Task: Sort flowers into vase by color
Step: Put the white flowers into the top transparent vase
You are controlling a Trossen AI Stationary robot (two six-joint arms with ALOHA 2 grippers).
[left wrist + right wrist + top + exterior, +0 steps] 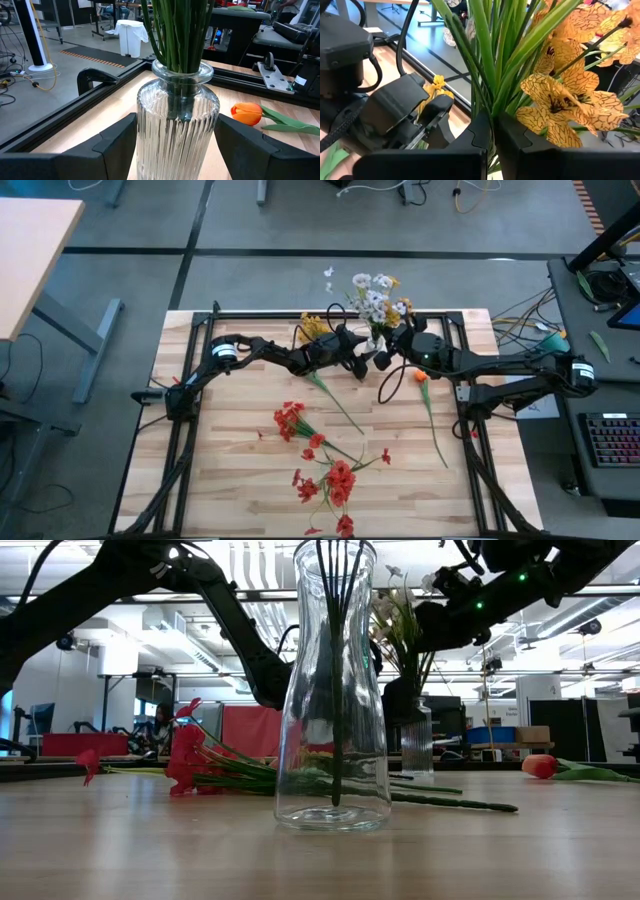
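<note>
progress: partly done, white and yellow flowers [378,295] standing in ribbed vase [177,125] at worktop's far edge; red flowers [318,465] and orange flower [421,377] lying loose mid-worktop, unsorted | left gripper [175,145] spread around vase body, steadying | right gripper [492,142] pressed together on stems above vase

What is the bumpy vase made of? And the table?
The ribbed vase looks like clear glass: the green stems show through its shiny, grooved wall. The left end effector has a finger on each side of it. The table looks like pale wood planks with visible grain, probably a smooth matte finish.
</note>
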